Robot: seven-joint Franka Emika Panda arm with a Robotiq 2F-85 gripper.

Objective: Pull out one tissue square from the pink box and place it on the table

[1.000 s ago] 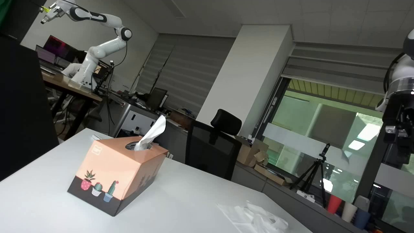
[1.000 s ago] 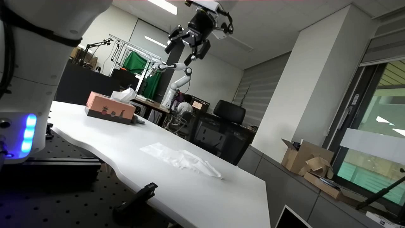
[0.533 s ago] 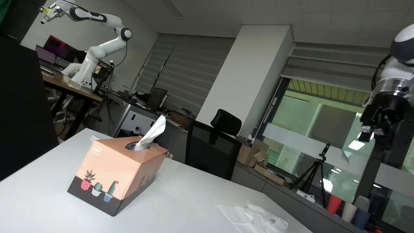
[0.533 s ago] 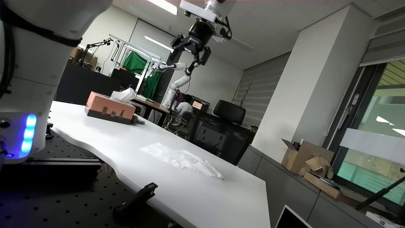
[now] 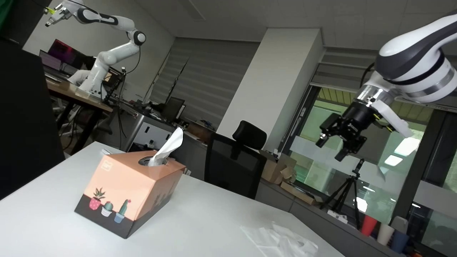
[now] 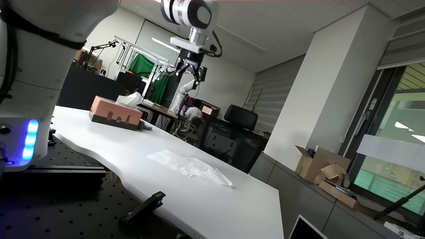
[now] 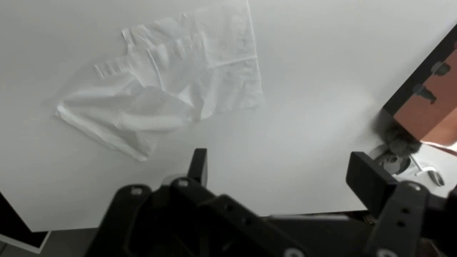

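The tissue square [image 7: 160, 82] lies creased on the white table [image 7: 310, 132], lower than my gripper [image 7: 282, 166] and off past the finger at the left of the wrist view. I have the gripper released, its fingers spread wide, with tabletop showing between them; in both exterior views it hangs well above the table. The tissue's long axis slants to the line joining my fingertips. Its flat, square-cornered end points to the side where the pink tissue box [image 5: 130, 192] stands; its bunched end, closed by a long folded rim, points away from the box.

The box stands upright, beyond the finger at the right of the wrist view, with a white tissue tuft [image 5: 167, 148] sticking up from the hole in its top. Between the tissue square and the box I see a broad stretch of plain tabletop. A table edge crosses low in the wrist view, behind my fingers, and meets another at a corner on the tissue square's side of the gripper, where a dark screen [image 7: 14, 225] with a pale frame shows. A mesh office chair [image 5: 232, 164] stands beyond the table.
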